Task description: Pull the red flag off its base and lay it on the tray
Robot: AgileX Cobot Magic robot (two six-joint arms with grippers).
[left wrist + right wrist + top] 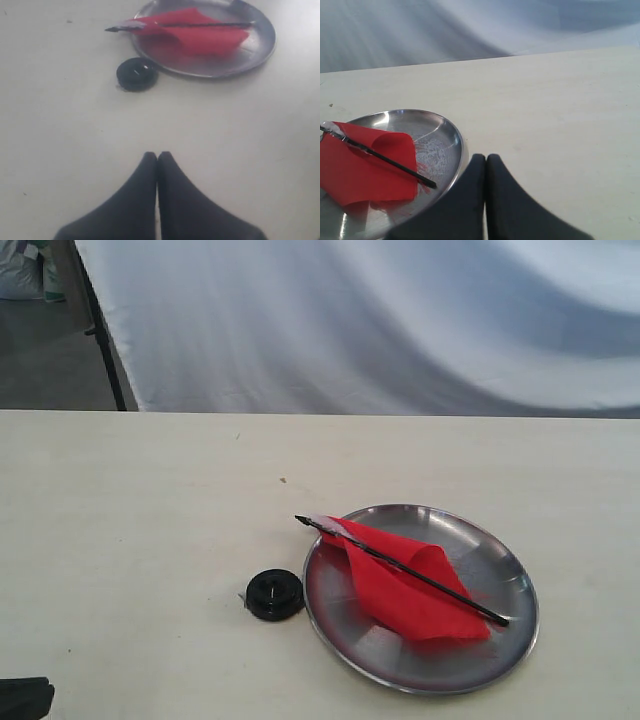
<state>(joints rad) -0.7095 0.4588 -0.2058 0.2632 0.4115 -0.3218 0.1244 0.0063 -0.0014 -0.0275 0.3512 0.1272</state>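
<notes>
The red flag lies bunched on the steel tray, its black pole crossing the cloth and its pointed tip overhanging the tray's rim. The round black base stands alone on the table, just left of the tray. In the left wrist view the flag, tray and base sit well beyond my left gripper, which is shut and holds nothing. My right gripper is shut and holds nothing, well above the table and short of the tray's rim, with the flag further in.
A pale wooden table carries everything. A white cloth backdrop hangs behind its far edge, with a dark stand leg at the left. A dark arm part shows at the lower left corner.
</notes>
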